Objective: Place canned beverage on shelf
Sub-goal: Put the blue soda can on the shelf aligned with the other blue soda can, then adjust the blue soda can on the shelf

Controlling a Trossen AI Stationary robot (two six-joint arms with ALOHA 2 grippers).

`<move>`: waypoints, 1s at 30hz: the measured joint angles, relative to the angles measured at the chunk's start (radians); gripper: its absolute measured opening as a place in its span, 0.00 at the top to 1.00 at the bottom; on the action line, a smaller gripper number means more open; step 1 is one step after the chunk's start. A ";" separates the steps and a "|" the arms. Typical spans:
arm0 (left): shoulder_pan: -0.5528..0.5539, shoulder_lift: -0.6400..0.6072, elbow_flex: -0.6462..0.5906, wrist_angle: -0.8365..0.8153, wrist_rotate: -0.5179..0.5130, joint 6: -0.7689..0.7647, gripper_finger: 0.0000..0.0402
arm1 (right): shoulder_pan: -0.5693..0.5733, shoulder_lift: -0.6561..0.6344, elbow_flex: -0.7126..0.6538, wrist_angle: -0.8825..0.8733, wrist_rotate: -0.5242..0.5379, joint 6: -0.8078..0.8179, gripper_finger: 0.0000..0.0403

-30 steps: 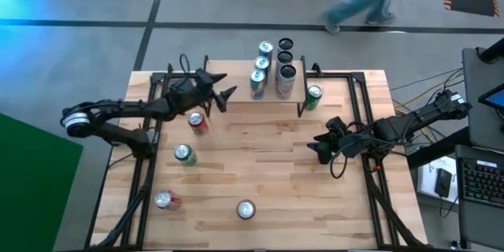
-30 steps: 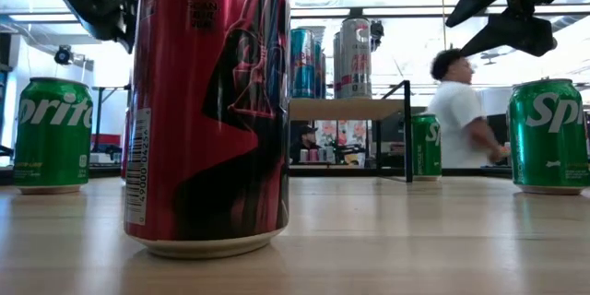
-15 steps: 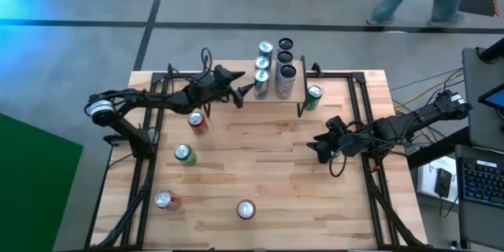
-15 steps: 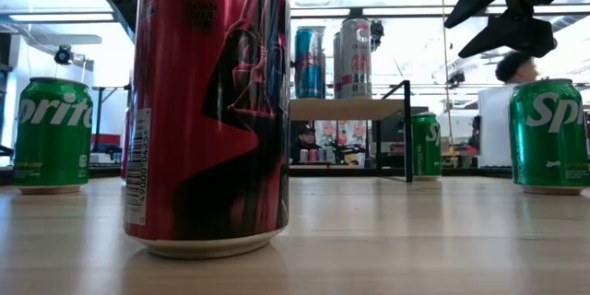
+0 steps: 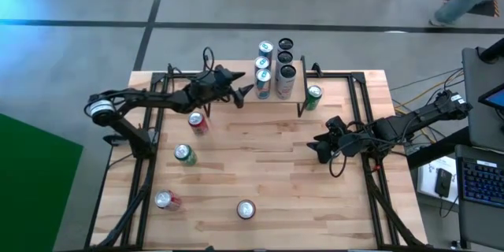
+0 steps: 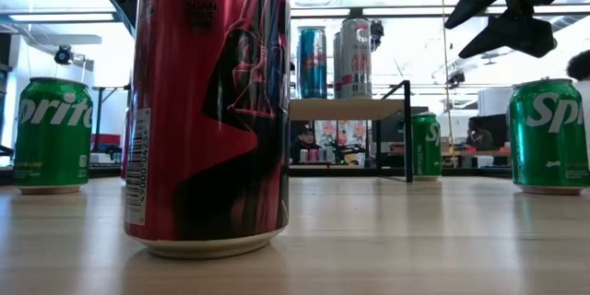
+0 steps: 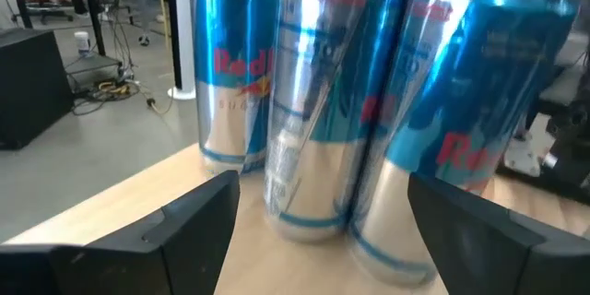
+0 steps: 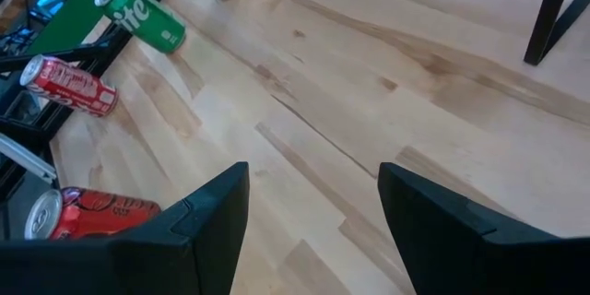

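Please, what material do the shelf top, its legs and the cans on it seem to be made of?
Shelf top: seemingly light wood, matte, pale tan. Legs: probably black metal, thin and straight. Cans: likely aluminium, glossy blue and silver with bright reflections.

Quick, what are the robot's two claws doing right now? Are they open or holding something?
Left gripper: open, holding nothing, at the blue cans on the shelf.
Right gripper: open, empty, over the table.

Likely robotics lab, concrete floor (image 5: 236, 8), cables (image 5: 409, 87)
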 joint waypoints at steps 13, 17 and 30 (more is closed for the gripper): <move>0.056 0.044 0.056 -0.072 -0.030 0.042 0.25 | -0.011 0.000 0.000 -0.028 0.009 -0.003 0.43; 0.067 0.098 0.094 -0.072 -0.034 0.032 0.25 | -0.013 0.000 0.000 -0.027 0.009 -0.003 0.43; 0.080 0.163 0.179 -0.113 -0.001 0.017 0.25 | -0.013 0.000 0.000 -0.025 -0.013 0.018 0.43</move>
